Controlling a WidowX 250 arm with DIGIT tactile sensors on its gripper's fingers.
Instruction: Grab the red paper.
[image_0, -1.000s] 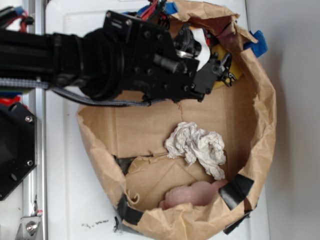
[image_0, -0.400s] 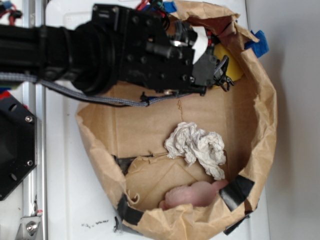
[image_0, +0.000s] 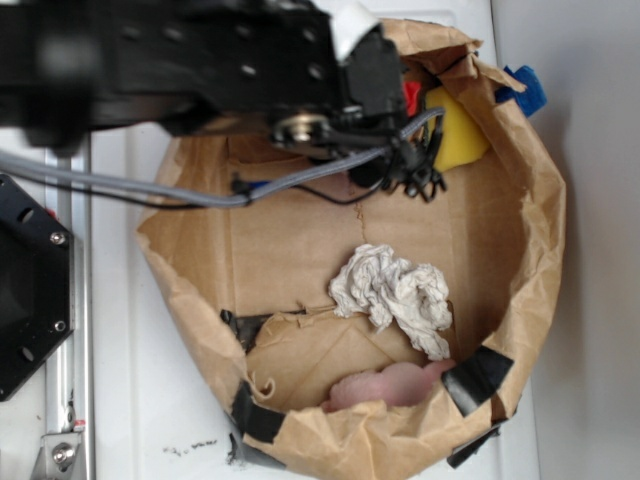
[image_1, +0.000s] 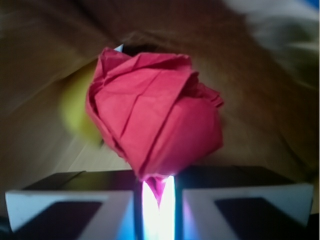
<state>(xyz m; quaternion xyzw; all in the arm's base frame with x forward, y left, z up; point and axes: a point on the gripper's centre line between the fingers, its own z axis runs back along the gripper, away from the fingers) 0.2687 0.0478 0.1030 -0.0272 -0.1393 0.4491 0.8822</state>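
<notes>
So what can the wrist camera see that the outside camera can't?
Only the wrist view shows the whole red paper, a creased ball with its bottom tip pinched between the nearly closed gripper fingers. Only the exterior view shows the robot arm from outside, the whole brown paper basket, the off-white paper wad and a pink thing near the basket's lower rim. Both show the red paper, just a sliver in the exterior view, the yellow sponge (a blur in the wrist view) and brown paper all around.

The red paper (image_1: 155, 125), a creased crumpled ball, is held in the gripper beside the yellow sponge (image_0: 458, 130) inside the bag.
</notes>
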